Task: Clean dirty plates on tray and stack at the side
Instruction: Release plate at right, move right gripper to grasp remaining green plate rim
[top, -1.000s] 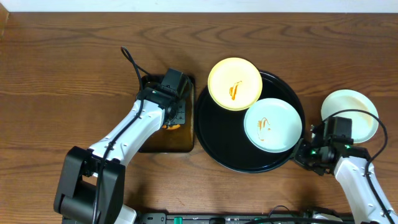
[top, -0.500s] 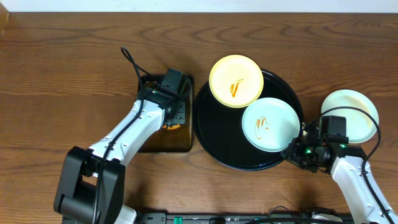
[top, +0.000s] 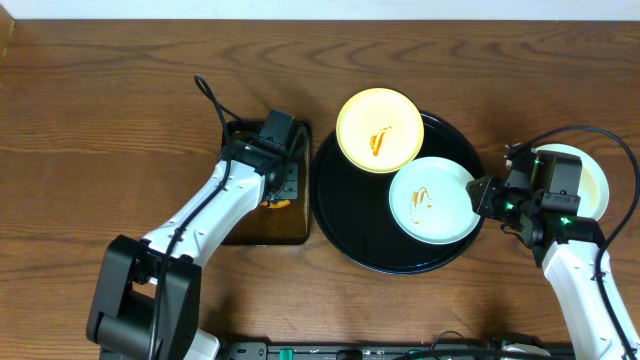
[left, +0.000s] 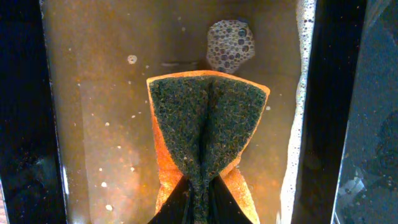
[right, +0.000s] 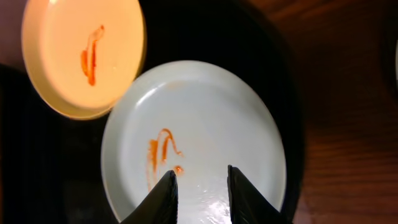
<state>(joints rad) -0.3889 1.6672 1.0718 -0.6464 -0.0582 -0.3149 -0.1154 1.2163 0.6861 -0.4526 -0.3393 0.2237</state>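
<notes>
The right gripper (top: 480, 195) has swung from the near right edge of the tray (top: 350, 230) up to its right rim, and the mint plate (top: 432, 200) has slid slightly left.

On the left, a dark rectangular pan (top: 240, 232) sits on the wood-grain worktop (top: 100, 100), just beside the tray. It holds murky brown water with a clump of foam (left: 230, 45). The left gripper (left: 198, 186) is down inside it, pinched tight on a sponge (left: 208, 124), which folds along the middle, its coarse dark-green scouring face up and orange edges showing.

The tray is round, glossy and black with a raised rim. A yellow plate (top: 378, 130), smeared orange, lies over its far left rim. The mint plate, also smeared, sits inside on the right.

The right gripper (right: 199, 180) hovers above the mint plate's right part, fingers parted by a narrow gap, holding nothing. A third plate (top: 590, 175), pale and plain, lies on the worktop right of the tray, partly hidden by the right arm.
</notes>
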